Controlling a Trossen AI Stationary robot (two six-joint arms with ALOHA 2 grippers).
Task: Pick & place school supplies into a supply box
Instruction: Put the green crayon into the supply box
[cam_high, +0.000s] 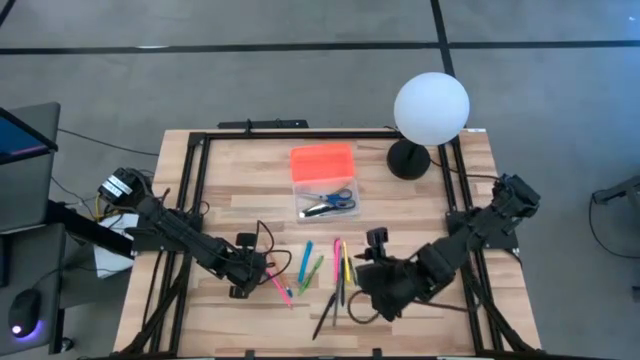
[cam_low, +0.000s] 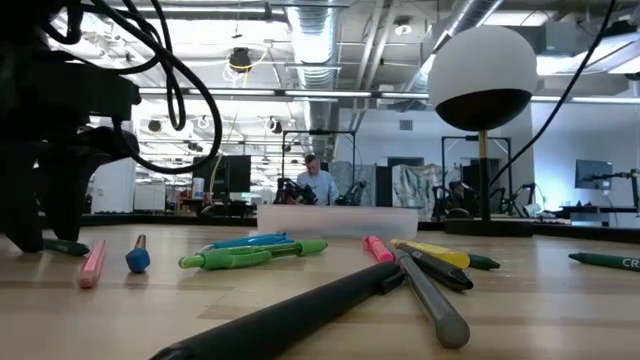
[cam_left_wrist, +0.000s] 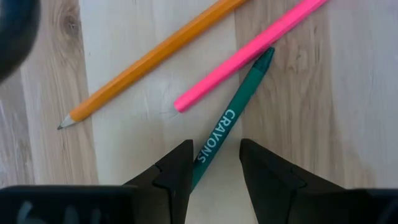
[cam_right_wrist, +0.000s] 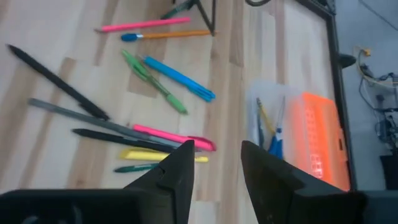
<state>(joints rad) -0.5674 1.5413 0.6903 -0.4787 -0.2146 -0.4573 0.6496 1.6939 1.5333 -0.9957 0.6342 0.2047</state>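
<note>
A green crayon (cam_left_wrist: 214, 146) lies on the wooden table beside a pink pencil (cam_left_wrist: 249, 53) and an orange pencil (cam_left_wrist: 149, 59). My left gripper (cam_left_wrist: 214, 165) (cam_high: 245, 283) is low over the table near its left front, open, with one finger on each side of the crayon's lower end. The crayon's tip rests against the pink pencil. My right gripper (cam_right_wrist: 217, 165) (cam_high: 368, 278) hangs open and empty above the pens at the front right. The supply box (cam_high: 325, 195), clear with an orange lid (cam_high: 322, 160), holds blue-handled scissors (cam_high: 335, 200).
A blue pen, a light green pen (cam_high: 313, 272), a pink marker (cam_high: 337, 255), a yellow one (cam_high: 347, 265) and long dark pens (cam_high: 330, 305) lie scattered between the arms. A white globe lamp (cam_high: 430, 105) stands at the far right corner. A black frame (cam_high: 200, 160) runs round the table.
</note>
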